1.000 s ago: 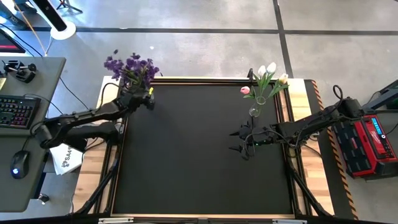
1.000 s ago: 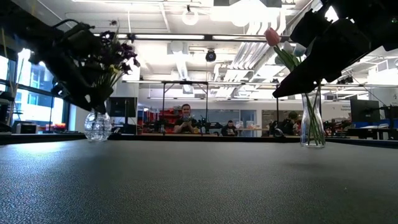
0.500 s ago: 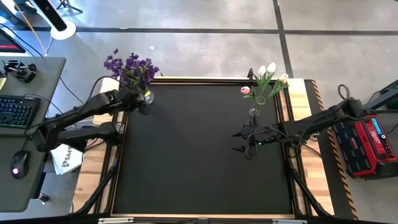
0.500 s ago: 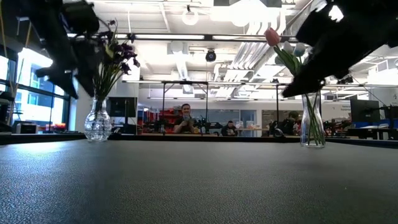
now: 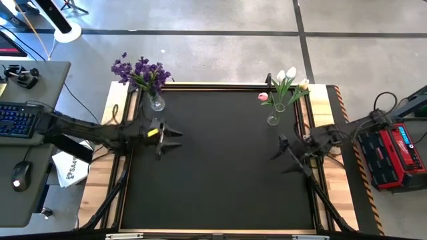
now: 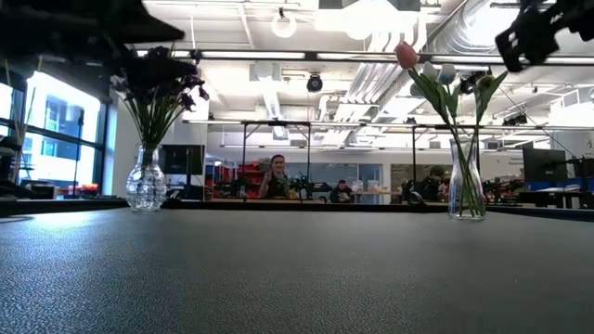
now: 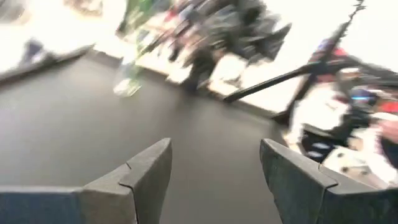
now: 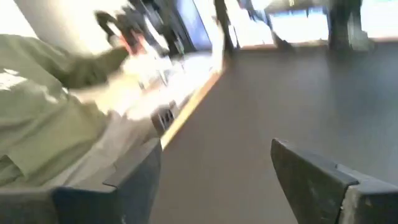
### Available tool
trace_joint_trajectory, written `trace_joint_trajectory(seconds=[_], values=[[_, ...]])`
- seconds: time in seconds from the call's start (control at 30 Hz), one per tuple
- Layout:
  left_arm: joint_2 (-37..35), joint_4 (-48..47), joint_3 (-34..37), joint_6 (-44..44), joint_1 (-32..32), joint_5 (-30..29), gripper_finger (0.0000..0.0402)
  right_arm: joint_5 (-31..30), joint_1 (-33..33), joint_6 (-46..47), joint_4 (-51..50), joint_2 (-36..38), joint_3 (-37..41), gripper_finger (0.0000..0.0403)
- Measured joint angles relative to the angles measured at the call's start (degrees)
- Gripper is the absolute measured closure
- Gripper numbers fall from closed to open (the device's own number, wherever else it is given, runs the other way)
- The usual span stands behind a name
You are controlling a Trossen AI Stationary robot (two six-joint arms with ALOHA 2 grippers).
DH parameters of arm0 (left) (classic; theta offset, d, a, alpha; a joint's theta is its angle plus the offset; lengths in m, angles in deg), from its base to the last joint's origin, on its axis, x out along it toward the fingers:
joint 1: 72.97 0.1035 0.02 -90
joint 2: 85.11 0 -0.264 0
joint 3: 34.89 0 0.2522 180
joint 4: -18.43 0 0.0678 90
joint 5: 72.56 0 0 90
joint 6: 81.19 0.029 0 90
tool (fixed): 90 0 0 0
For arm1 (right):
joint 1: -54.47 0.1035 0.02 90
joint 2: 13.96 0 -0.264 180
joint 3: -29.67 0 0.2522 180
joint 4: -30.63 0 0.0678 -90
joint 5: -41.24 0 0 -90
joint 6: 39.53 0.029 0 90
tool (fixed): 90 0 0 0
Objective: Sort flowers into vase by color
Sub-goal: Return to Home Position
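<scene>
Sorting apparently done: purple flowers (image 5: pixel 140 72) in left vase (image 5: pixel 157 102) at bench (image 5: pixel 220 180) far-left corner, tulips (image 5: pixel 283 83) in right vase (image 5: pixel 272 120) near far-right corner. No loose stems. Left gripper (image 5: pixel 176 139) near left edge, right gripper (image 5: pixel 276 149) near right edge, both spread wide, empty. Probably only homing left.

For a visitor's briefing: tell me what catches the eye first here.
Dark purple clustered flowers fill a round clear glass vase at the far left corner of the black mat; white and pink tulips stand in a slim clear glass vase at its far right. The left gripper and right gripper hang open and empty above its sides.
</scene>
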Motion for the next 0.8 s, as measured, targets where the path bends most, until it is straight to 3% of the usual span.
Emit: trace_joint_trajectory(seconds=[0.13, 0.23, 0.43, 0.57, 0.8], values=[[2.0, 24.3, 9.5, 6.2, -4.2, -2.6, 0.0174, 3.0, 0.0, -5.7, 13.6, 5.8, 7.6, 0.0154], [0.9, 30.1, 12.6, 9.0, -3.8, -3.3, 0.0174, 1.8, -1.5, -6.2, 10.7, 11.4, 10.0, 0.0204], [-6.7, 19.5, 12.2, 13.4, 3.2, 0.4, 0.0185, 0.3, -5.1, -7.3, 4.4, 24.0, 9.0, 0.0318], [-12.1, 12.3, 10.5, 15.1, 12.3, 8.9, 0.0205, 0.7, -5.9, -8.3, 4.3, 25.0, 9.4, 0.0386], [-20.4, 1.0, 8.6, 14.2, 24.4, 20.6, 0.0236, -2.9, -6.0, -8.6, 6.0, 24.0, 9.4, 0.0388]])
